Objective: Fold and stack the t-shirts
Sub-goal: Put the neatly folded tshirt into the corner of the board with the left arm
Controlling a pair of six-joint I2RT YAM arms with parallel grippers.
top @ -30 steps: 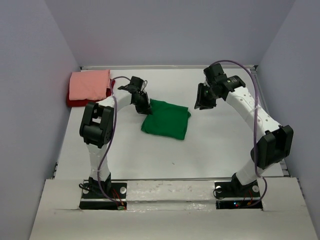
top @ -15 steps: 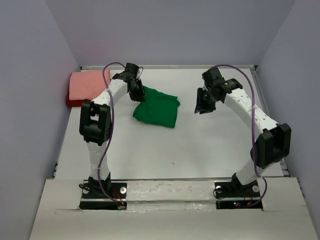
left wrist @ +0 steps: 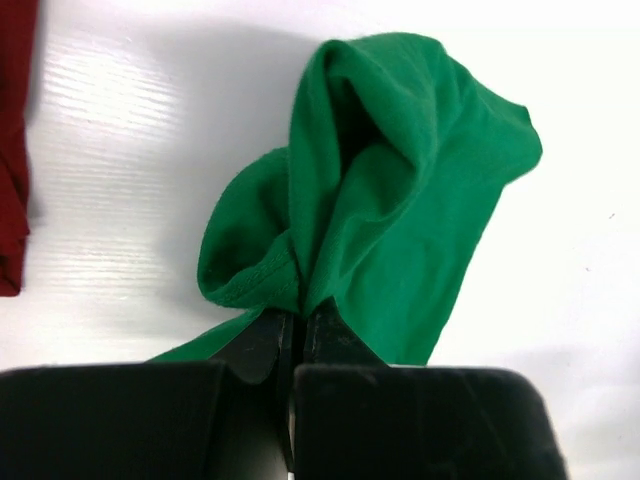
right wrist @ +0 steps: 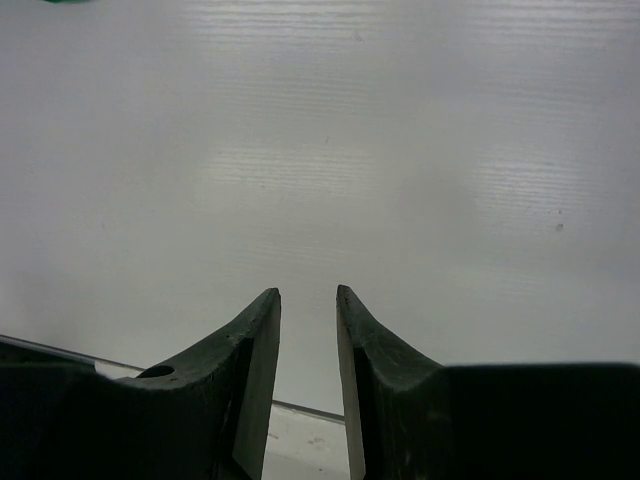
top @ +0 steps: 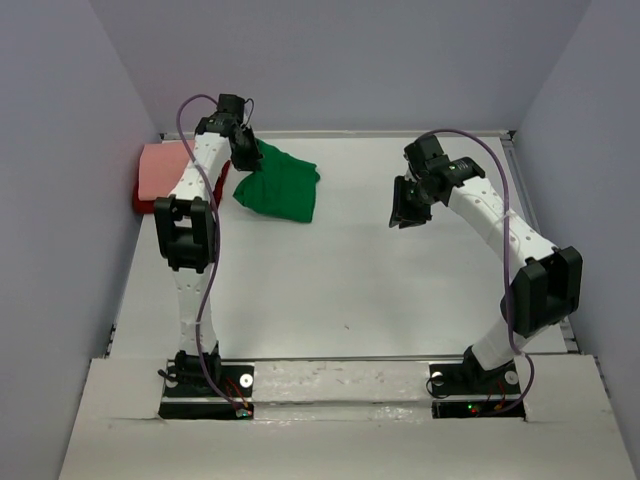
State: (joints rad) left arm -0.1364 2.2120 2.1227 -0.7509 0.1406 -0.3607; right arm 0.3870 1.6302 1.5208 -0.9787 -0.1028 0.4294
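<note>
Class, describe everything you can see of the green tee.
The green tee is soft, plain cloth, folded but bunched, with a stitched hem showing. The left pincer, shut, pinches one edge; the rest droops over the white table, toward its far left, beside but apart from the dark red tee.

A white bench (top: pixel 350 280) stood enclosed on three sides by pale lilac walls (top: pixel 350 60); a small dark speck (top: pixel 347 325) marked its near part.
</note>
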